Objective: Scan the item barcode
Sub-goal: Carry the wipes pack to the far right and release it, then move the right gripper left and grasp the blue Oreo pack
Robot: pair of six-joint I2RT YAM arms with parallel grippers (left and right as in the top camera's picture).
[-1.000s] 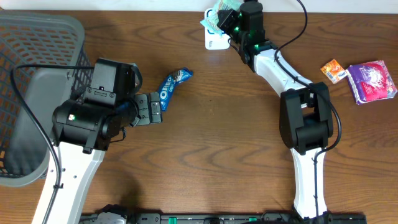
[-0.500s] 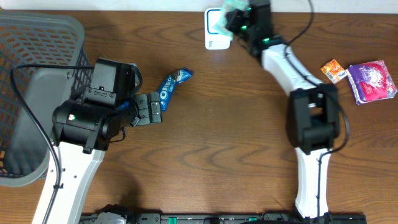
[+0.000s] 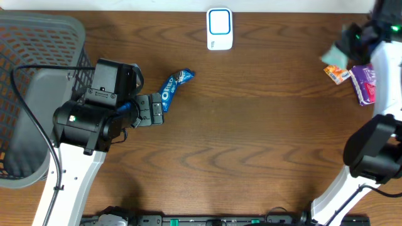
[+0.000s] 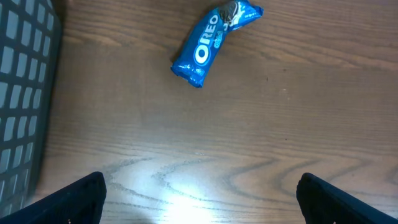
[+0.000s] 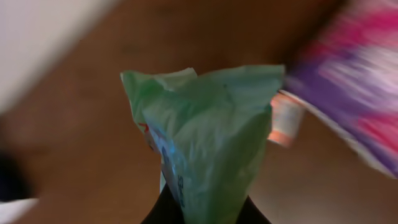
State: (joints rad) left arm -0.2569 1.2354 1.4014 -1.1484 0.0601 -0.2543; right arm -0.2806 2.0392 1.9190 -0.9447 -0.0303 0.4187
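Right gripper [image 5: 199, 213]: pinching green packet [image 5: 205, 137], upper right, probably setting it aside. Left gripper [image 4: 199, 199]: gaping, needing Oreo pack [image 4: 214, 43] next.

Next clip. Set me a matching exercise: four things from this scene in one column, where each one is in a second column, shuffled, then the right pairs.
Things
1. cookie packet
2. scanner
3. basket
4. green packet

Places
A. at the far edge of the table, in the middle
B. held in the shut jaws of the right gripper
C. at the table's left end
D. flat on the wood, ahead of the open left gripper

Pairs: 1-D, 2-A, 3-C, 4-B
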